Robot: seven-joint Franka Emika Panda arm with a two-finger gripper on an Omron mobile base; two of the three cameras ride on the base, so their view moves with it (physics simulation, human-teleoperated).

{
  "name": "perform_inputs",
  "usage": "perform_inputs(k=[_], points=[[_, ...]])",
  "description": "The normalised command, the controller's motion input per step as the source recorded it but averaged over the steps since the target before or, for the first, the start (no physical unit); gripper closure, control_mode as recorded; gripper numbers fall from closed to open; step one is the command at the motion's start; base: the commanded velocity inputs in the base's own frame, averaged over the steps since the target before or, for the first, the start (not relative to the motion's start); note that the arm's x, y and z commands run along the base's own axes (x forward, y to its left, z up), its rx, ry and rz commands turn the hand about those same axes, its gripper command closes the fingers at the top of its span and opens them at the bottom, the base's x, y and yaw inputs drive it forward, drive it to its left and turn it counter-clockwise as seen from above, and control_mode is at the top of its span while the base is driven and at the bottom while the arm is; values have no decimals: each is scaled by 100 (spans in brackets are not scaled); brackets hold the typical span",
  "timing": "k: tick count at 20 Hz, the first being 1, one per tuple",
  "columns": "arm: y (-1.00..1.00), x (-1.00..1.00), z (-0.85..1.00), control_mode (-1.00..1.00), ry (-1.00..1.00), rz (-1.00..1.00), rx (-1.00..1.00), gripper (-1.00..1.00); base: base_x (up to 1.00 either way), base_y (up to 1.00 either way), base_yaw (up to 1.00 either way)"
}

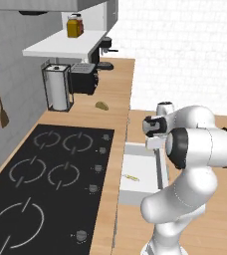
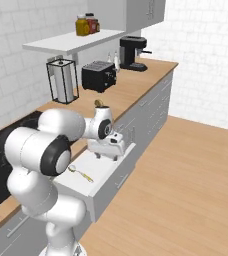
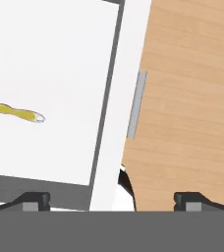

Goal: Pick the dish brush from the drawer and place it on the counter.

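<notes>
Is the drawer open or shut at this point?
Open: the drawer is pulled out from the counter, its white inside exposed with the dish brush lying in it.

The robot arm is white and shiny, made of fat round tubes joined end to end; each part looks smooth, like a bent sausage; at the joints there are dark, almost black rings, and one big dark ring shows at the elbow; the lowest part is a thick white column that swells out like a ball; the hand is a small white block with short dark parts under it; the two finger tips are small, dark grey and square-edged.
</notes>
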Motion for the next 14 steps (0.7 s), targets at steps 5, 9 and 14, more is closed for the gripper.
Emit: perform_inputs(k=[5,9,14], points=[[-25,-2,-40,-100,8,1,1,-100,0,0,0],[-41,8,-31,-100,2,0,3,-100,0,0,0],[2,19,-61,-100,1,0,1,-100,0,0,0]])
